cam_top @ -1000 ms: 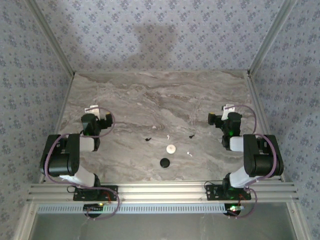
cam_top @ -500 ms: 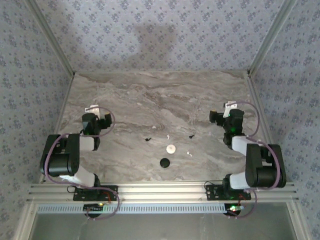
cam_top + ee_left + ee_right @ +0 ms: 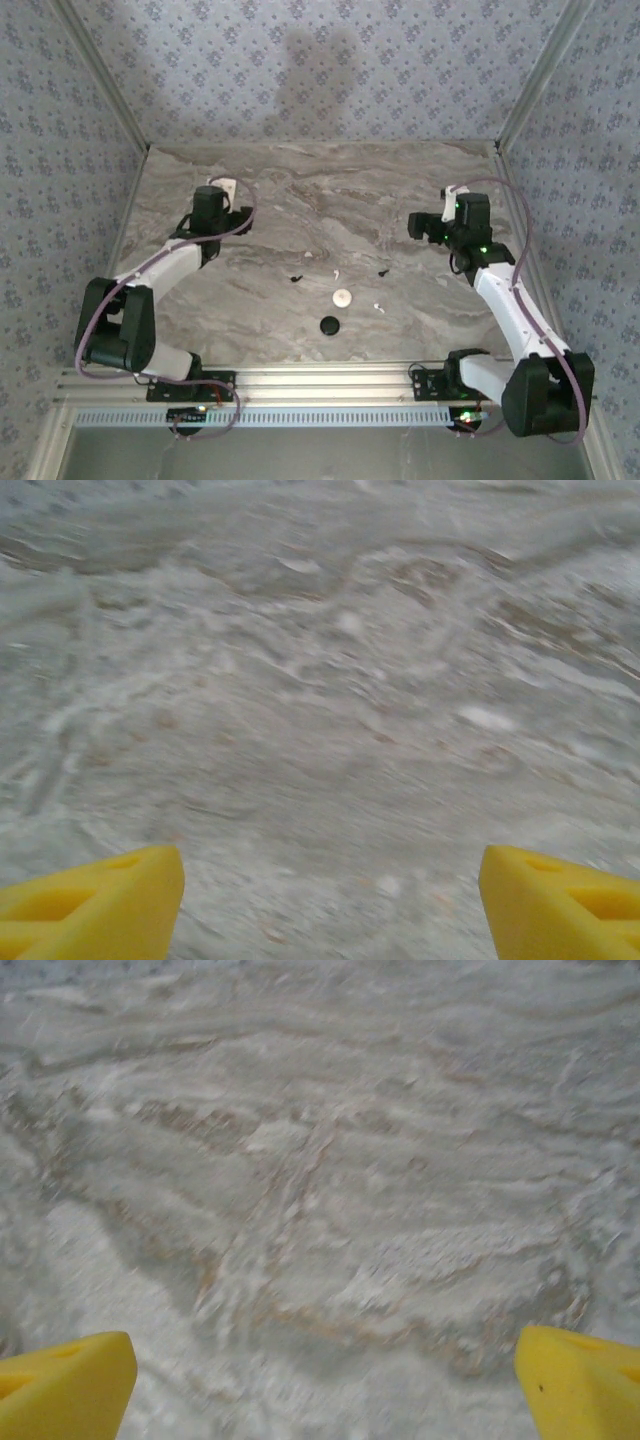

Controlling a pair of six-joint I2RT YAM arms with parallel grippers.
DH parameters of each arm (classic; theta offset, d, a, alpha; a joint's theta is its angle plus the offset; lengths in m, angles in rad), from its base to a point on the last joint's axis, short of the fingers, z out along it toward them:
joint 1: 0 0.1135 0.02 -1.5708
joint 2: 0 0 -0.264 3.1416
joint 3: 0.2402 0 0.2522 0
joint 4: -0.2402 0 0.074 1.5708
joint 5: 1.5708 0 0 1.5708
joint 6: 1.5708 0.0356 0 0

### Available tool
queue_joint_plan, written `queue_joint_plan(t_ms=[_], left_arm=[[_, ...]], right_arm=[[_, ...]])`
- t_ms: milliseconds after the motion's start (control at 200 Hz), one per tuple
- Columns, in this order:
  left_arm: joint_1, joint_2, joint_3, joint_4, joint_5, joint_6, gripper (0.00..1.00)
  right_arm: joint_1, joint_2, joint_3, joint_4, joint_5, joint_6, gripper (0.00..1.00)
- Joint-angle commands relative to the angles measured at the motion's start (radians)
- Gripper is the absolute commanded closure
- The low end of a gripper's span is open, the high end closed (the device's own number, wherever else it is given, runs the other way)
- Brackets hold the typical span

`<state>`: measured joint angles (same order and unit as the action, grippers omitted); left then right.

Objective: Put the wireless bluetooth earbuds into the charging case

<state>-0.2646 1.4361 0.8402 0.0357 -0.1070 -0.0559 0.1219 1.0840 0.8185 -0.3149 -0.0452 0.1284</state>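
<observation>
Earbuds [image 3: 336,273]: four specks on the table [image 3: 250,325], seen from above.
Discs: white disc [image 3: 342,297], black disc [image 3: 329,324], just nearer.
Left claw [image 3: 330,890]: wide open over marble, holding nothing.
Right claw [image 3: 325,1380]: wide open, holding nothing.

Four tiny earbuds lie scattered near the middle of the marble worktop [image 3: 260,190], each a short curved speck, all apart from one another. The black earbud [image 3: 295,278] lies furthest left, the white earbud [image 3: 336,272] to its right, the second black earbud [image 3: 384,271] further right, and the second white earbud [image 3: 378,307] nearer the front edge. Among them the white round charging case [image 3: 342,297] lies flat, with the black round charging case [image 3: 329,324] near it toward the front. Whether either case is open is too small to tell.
</observation>
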Motion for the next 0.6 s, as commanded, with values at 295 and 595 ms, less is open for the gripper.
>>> queue_joint_plan(t_ms=[295,595], left_arm=[[-0.033,-0.063,0.168,-0.465,0.181,-0.111,0.26],[-0.032,-0.077,0.160,-0.543,0.196,-0.144,0.27]], right_arm=[[0.342,0.046,0.138,-0.401,0.010,0.350,0.20],[0.601,0.311,0.251,-0.491,0.046,0.607,0.29]])
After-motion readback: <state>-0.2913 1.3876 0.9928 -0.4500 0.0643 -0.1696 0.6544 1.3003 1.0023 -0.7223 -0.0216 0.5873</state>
